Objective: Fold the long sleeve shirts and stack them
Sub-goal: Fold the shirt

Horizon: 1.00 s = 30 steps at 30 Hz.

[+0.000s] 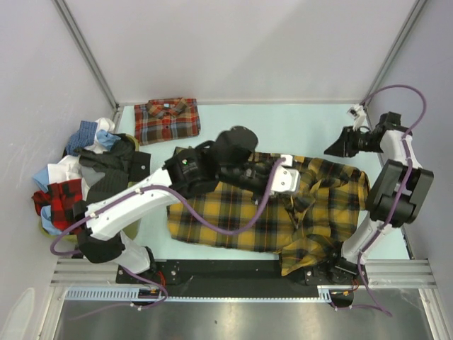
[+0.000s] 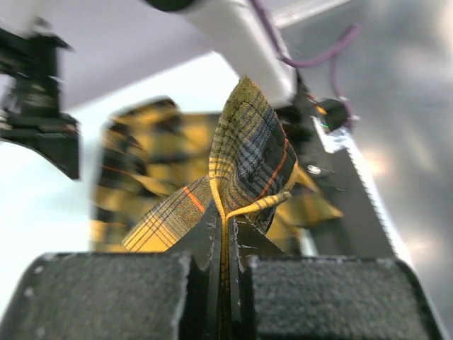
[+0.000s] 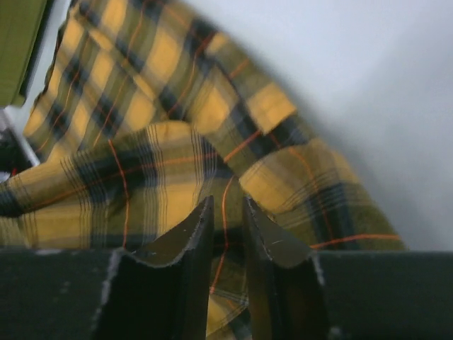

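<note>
Left jaws pinch yellow-and-black shirt (image 1: 233, 219); cloth overhangs near table (image 1: 226, 120) edge.

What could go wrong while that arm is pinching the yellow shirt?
The left gripper pinches only a narrow fold of the yellow shirt, so the cloth could slip out when lifted. The arm's purple cable hangs over the shirt and might drag it. One corner lies over the near edge of the table, where it could snag.

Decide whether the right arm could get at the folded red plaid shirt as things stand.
Probably not: the red shirt lies far left, the right tool hovers far right, and the left arm stretches across between them.
</note>
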Available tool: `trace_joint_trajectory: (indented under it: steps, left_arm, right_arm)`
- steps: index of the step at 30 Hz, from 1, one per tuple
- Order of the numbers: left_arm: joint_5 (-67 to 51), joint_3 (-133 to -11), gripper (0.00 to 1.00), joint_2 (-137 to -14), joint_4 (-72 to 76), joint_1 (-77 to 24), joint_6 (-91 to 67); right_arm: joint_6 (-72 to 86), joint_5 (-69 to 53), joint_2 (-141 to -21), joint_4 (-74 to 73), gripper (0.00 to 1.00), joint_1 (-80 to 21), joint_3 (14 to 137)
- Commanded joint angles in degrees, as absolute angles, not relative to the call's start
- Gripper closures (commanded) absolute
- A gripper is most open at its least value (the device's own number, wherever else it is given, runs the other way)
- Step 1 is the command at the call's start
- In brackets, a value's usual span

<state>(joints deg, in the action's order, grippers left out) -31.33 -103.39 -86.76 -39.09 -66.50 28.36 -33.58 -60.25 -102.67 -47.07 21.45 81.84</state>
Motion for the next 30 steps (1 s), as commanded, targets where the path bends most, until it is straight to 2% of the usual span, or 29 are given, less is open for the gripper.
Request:
trace_joint_trajectory:
  steps: [1,7,10,15,20,21,23,27,30]
  left_arm:
    - [-26.1,-102.05,1.0,-85.0,-44.29,-68.55,20.03]
    - [-25.14,-93.61,1.0,-79.64,-45.26,-68.03,19.95]
    - [-28.98,-88.43,1.0,-76.38,-43.34,-64.44,15.22]
    - [-34.71,-82.97,1.0,-75.58,-36.49,-52.4,0.46]
    - [-36.3,-83.14,1.0,-78.39,-31.57,-41.25,-8.32]
    - [-36.99,-83.14,1.0,-79.96,-30.86,-39.31,-10.09]
    - [-39.01,-82.01,1.0,-82.43,-27.45,-33.0,-16.57]
    - [-40.78,-80.42,1.0,-86.21,-22.77,-24.01,-23.63]
    - [-40.0,-79.37,1.0,-88.94,-21.97,-19.52,-26.1]
  right_arm:
    - [-51.92,-56.01,-109.23,-69.59,0.77,21.7,87.18]
    - [-57.03,-46.08,-111.62,-73.65,0.79,25.57,80.87]
    - [-59.24,-39.83,-110.31,-72.87,0.79,26.89,77.09]
    - [-58.36,-33.76,-109.69,-70.31,0.78,29.36,77.78]
    - [-58.53,-37.34,-105.74,-73.81,0.71,26.91,80.68]
    - [-58.62,-39.53,-104.08,-74.61,0.63,26.46,81.81]
    - [-59.23,-42.0,-102.31,-77.76,0.54,25.23,83.14]
    - [-59.68,-47.81,-94.51,-76.83,0.17,21.03,82.54]
    - [-56.61,-46.59,-90.72,-71.2,0.11,15.41,78.5]
